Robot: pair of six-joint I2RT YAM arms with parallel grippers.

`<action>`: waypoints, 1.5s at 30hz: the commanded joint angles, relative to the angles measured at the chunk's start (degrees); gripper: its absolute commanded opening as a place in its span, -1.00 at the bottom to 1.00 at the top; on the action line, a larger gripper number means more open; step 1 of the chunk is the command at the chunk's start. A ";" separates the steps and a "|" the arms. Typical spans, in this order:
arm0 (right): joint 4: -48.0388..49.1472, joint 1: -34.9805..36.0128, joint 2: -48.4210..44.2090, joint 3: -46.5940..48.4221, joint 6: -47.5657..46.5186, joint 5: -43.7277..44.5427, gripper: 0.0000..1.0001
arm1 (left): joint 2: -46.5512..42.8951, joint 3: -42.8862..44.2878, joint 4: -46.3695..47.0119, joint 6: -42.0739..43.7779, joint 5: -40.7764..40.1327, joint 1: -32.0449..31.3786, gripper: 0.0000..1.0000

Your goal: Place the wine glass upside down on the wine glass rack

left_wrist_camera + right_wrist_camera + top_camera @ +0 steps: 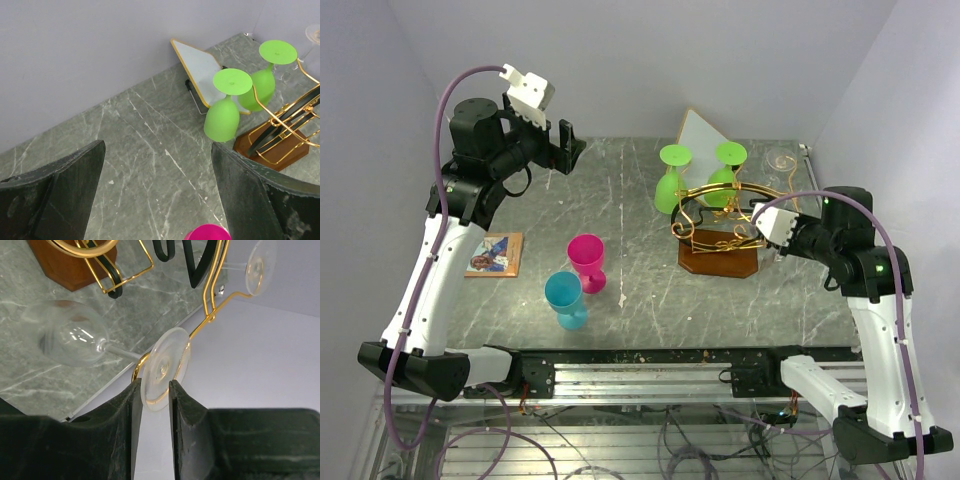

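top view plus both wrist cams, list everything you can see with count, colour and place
table: 1, grey marble, under everything
wine glass rack: 1, gold wire on brown base, right of centre
green wine glasses: 2, hanging upside down on the rack's far side
clear wine glasses: 2, rack's right side
pink glass: 1, upright, centre-left
blue glass: 1, upright, nearer than the pink one
white panel: 1, gold-edged, behind rack
picture card: 1, multicoloured, left
left arm: white and black, raised far left, jaws wide open
right arm: white and black, jaws either side of one clear glass's foot

Left hand raised, wide open; right hand lower, fingers narrowly parted.
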 commanded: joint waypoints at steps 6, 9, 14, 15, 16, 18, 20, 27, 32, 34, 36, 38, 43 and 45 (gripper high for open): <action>-0.78 0.26 -0.33 2.98 1.37 -4.91 -0.28 | -0.34 -0.87 1.93 1.19 -0.88 0.57 0.95; -1.14 0.24 -0.50 3.07 1.43 -5.60 -0.21 | -0.44 -0.80 1.72 1.30 -0.97 0.61 0.95; -1.28 0.27 -0.57 3.68 1.69 -7.14 -0.13 | -0.44 -0.89 1.76 1.68 -1.22 0.57 0.95; -1.36 0.23 -0.54 3.96 1.82 -7.68 -0.11 | -0.50 -0.97 1.76 1.74 -1.30 0.57 0.95; -1.43 0.29 -0.56 4.36 1.93 -8.38 -0.10 | -0.52 -1.04 1.76 1.83 -1.36 0.58 0.95; -1.52 0.27 -0.53 5.31 2.17 -10.18 -0.05 | -0.52 -1.15 1.68 2.08 -1.60 0.58 0.96; -0.64 0.29 -0.65 6.21 3.23 -11.92 0.02 | -0.52 -1.32 1.60 2.37 -1.82 0.59 0.96; 7.01 0.25 0.50 10.42 17.03 -14.75 0.03 | -0.32 -2.73 -0.39 5.58 -1.37 0.58 0.94; 13.21 0.28 2.26 12.95 24.09 -17.01 0.11 | -0.61 -4.44 -6.30 12.24 -0.12 0.51 0.92; 16.16 0.30 3.14 13.12 26.45 -18.01 0.13 | -0.61 -5.26 -9.33 15.42 0.71 0.48 0.92; 18.96 0.29 4.25 13.05 28.27 -18.89 0.15 | -0.53 -6.26 -12.36 18.34 1.31 0.40 0.91; 21.83 0.30 5.42 12.92 29.97 -19.02 0.18 | -0.44 -7.35 -14.85 21.09 1.30 0.26 0.91; 29.57 0.31 8.23 11.76 35.39 -17.86 0.23 | -0.25 -10.24 -18.93 25.79 1.66 -0.32 0.90; 33.25 0.43 8.66 10.01 36.75 -18.18 0.27 | 0.45 -10.99 -20.97 27.59 2.32 -0.83 0.90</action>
